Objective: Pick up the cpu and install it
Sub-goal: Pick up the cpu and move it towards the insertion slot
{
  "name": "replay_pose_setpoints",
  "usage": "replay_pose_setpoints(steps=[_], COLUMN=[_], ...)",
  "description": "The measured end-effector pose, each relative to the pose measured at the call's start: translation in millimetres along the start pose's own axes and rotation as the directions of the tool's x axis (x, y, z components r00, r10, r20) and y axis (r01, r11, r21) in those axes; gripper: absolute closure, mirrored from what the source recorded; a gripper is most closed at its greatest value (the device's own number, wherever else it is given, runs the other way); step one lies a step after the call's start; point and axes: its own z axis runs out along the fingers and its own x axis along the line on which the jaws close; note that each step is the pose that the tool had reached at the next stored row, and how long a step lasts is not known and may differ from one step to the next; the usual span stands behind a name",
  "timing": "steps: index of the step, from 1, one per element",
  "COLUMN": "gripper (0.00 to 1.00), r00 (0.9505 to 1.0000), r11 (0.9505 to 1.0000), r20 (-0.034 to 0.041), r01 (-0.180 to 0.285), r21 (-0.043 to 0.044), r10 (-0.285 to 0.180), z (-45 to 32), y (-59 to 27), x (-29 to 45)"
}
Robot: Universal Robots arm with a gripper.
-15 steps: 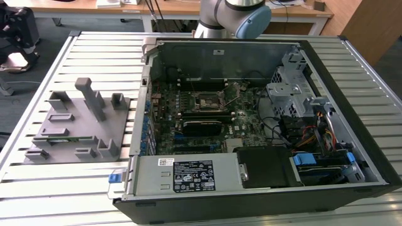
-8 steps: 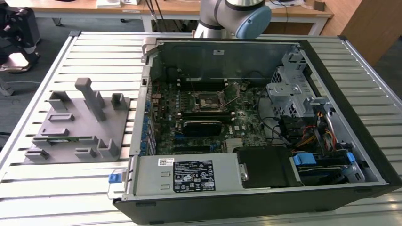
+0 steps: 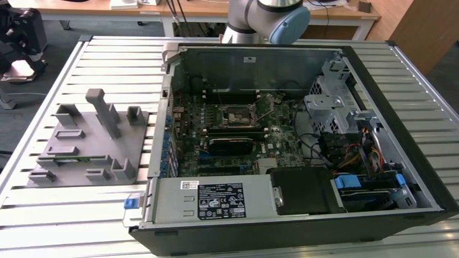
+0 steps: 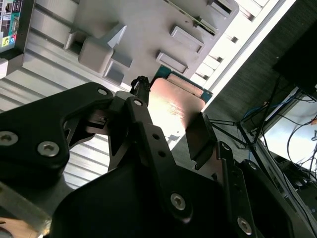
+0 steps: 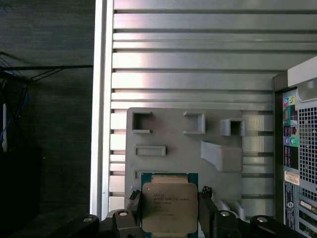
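The exterior view looks steeply down on the worktop (image 3: 107,59); both wrist views, close behind the end effector (image 5: 170,201), share its grey tray (image 5: 168,129).

**Grey fixture and open computer case on a slatted tabletop**

A grey moulded fixture (image 5: 173,134) with raised blocks and shallow pockets lies on the ribbed metal tabletop (image 5: 198,54), beyond the tips of the jaws and well apart from them. A green memory stick (image 3: 72,158) sits in one of its slots. Off to one side of the jaws lies an open black computer case (image 3: 409,177), its motherboard (image 3: 237,134) exposed and a labelled power supply (image 3: 215,200) along one wall
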Motion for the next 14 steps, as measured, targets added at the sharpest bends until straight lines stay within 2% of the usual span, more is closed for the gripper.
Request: replay_pose_setpoints(steps=[8,14], gripper=[0.46,0.46], r00=[1.0,1.0], r11=[1.0,1.0], r20=[0.0,-0.0001], r01=[0.0,0.0], r21=[0.0,0.0], r10=[0.0,0.0], z=[0.2,0.5], y=[0.0,0.0], x=[-5.4,-12.1])
